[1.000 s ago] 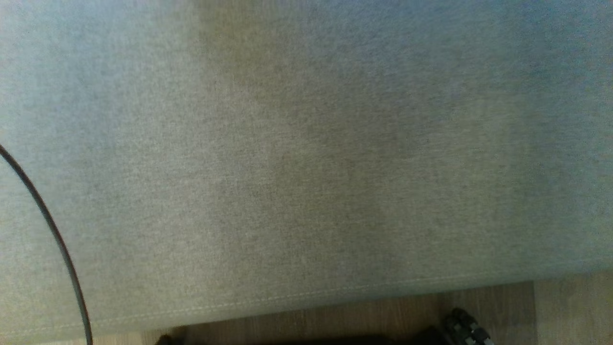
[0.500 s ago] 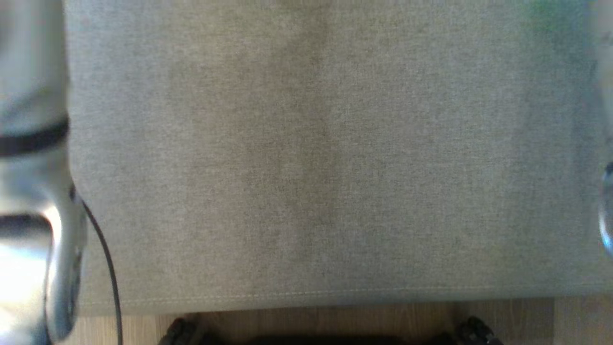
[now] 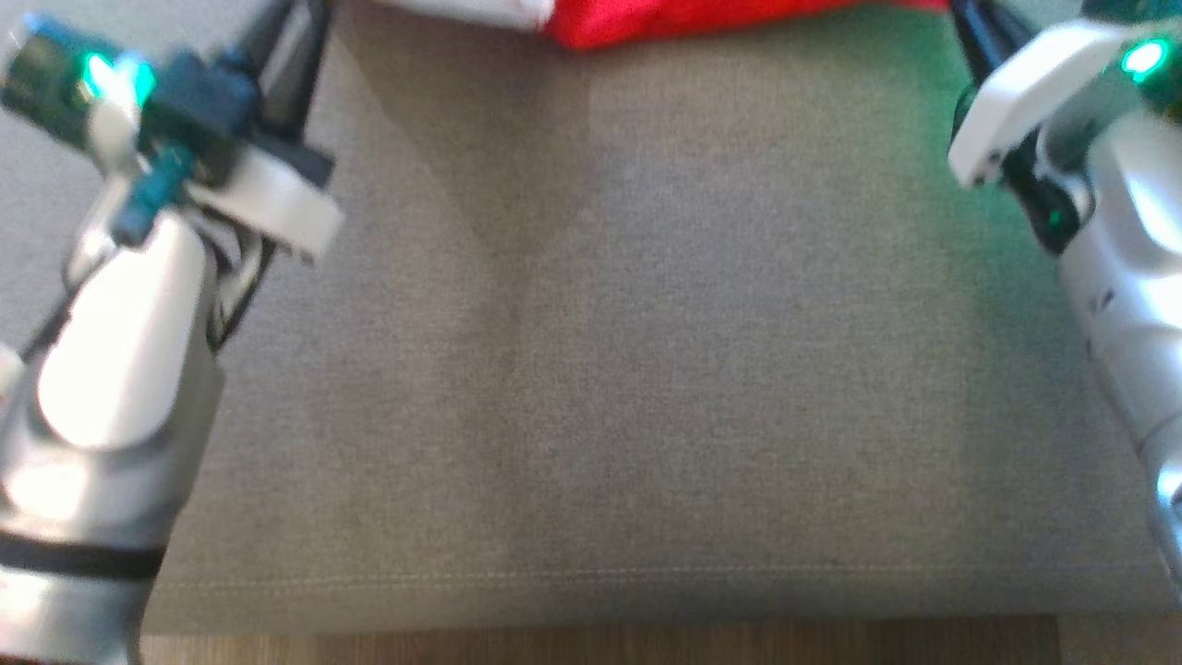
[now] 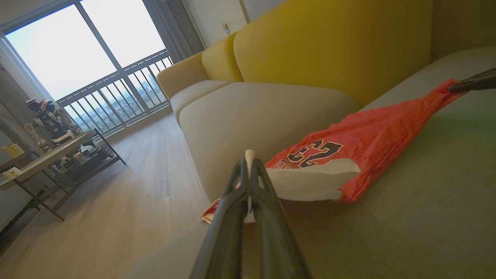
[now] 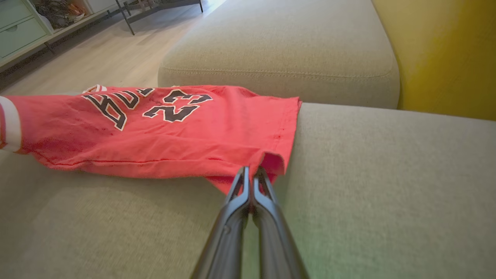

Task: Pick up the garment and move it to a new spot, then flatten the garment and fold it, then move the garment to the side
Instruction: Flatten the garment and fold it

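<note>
The arms have come down into the head camera's view within the last second. Where only the sofa [image 3: 646, 369] seat showed, both arms and a red edge now sit at the top of that view. The jersey [image 5: 155, 128] stretches across the seat cushion, number side up. The left gripper [image 4: 250, 162] pinches its white trim and the right gripper [image 5: 252, 172] its red hem corner. The carry looks under way; flattening and folding remain.

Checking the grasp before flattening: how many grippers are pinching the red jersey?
2. The left gripper is shut on the red jersey at its white-trimmed end. The right gripper is shut on the red hem corner at the opposite end.
</note>
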Motion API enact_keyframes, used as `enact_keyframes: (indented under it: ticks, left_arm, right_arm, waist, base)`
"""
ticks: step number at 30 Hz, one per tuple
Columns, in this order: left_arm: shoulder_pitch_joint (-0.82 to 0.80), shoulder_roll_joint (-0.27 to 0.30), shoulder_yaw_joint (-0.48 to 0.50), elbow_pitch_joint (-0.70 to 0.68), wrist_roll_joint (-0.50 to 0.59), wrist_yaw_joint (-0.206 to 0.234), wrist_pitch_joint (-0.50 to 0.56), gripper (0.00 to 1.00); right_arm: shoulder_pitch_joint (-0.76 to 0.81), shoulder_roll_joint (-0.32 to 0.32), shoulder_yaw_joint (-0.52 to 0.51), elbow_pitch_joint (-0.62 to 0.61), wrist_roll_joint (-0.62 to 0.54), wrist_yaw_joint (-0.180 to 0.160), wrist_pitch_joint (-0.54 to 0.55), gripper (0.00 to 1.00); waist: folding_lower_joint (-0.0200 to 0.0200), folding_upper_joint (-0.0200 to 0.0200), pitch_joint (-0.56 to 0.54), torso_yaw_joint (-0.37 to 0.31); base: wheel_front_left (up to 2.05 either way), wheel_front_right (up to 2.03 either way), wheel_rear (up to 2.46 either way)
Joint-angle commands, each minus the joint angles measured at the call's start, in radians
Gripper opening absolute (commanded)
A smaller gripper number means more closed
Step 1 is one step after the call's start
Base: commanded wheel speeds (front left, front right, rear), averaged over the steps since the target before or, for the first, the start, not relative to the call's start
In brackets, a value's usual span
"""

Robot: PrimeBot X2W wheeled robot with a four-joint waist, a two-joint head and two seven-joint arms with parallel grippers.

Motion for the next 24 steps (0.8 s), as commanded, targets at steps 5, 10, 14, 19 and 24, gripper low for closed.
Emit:
enact_keyframes:
  ticks: [5,10,14,19,24]
  left_arm:
    - [0.083,0.119,-0.050,-0.027,0.011,0.001,-0.001,0.00]
    - [0.164,0.163,-0.120,-0.002,-0.017,0.000,-0.001,0.00]
    - [0.219,0.200,-0.170,0.022,-0.037,0.000,-0.001,0.00]
    - [0.262,0.235,-0.215,0.051,-0.039,0.000,-0.001,0.00]
    - [0.315,0.271,-0.238,0.069,-0.050,0.000,-0.001,0.00]
  right_arm:
    - [0.097,-0.037,0.094,-0.043,0.084,0.000,0.044,0.00]
    - [0.169,-0.060,0.166,-0.051,0.145,0.000,0.101,0.00]
    - [0.226,-0.071,0.228,-0.079,0.202,0.000,0.161,0.00]
    - [0.282,-0.091,0.291,-0.117,0.265,0.000,0.238,0.00]
    - [0.321,-0.136,0.343,-0.163,0.322,0.000,0.269,0.00]
  waist:
    - [0.0002,0.0000,-0.104,0.009]
    - [0.0002,0.0000,-0.161,0.001]
    - [0.0002,0.0000,-0.204,-0.011]
    - [0.0002,0.0000,-0.246,-0.023]
    - [0.0002,0.0000,-0.292,-0.034]
  base:
    - [0.00,0.00,0.00]
    - [0.00,0.00,0.00]
    - [0.00,0.00,0.00]
    - [0.00,0.00,0.00]
    - [0.00,0.00,0.00]
